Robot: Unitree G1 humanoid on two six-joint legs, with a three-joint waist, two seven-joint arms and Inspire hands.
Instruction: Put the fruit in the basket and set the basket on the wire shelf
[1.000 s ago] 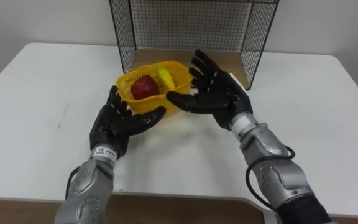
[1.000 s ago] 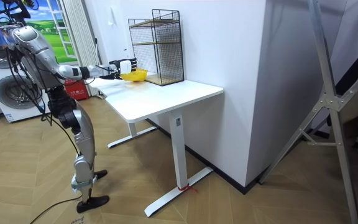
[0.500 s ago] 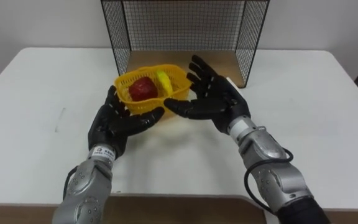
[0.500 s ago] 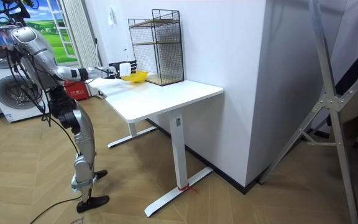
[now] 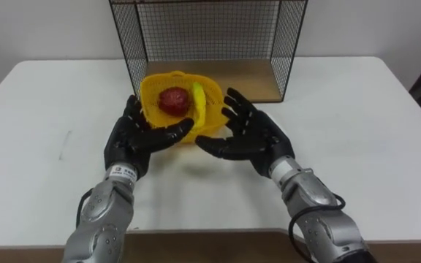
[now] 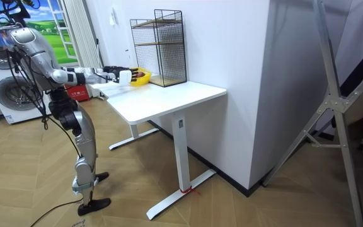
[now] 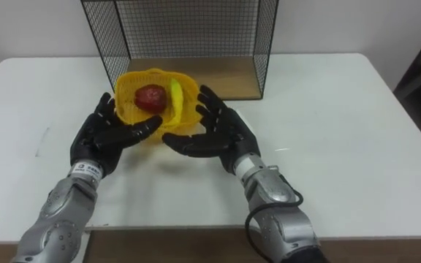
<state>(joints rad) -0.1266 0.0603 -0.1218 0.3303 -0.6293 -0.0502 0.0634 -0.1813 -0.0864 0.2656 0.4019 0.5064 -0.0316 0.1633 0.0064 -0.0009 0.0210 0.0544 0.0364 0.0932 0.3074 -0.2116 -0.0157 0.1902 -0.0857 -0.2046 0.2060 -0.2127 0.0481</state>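
Left eye view: left hand [image 5: 134, 142] and right hand [image 5: 254, 139], fingers straight and spread, press the tilted basket [image 5: 214, 95] between them, before the shelf [image 5: 210, 29]. Fruit [image 5: 174, 100] lies inside. With no curled grip, the basket could slip or tip, spilling it.

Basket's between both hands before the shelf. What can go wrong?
1. Left hand and right hand clamp the yellow basket open-handed; it may slip.
2. It looks tipped toward the robot: red fruit or yellow fruit may roll out.
3. Its left rim lines up with the wire shelf's left wall: may snag.
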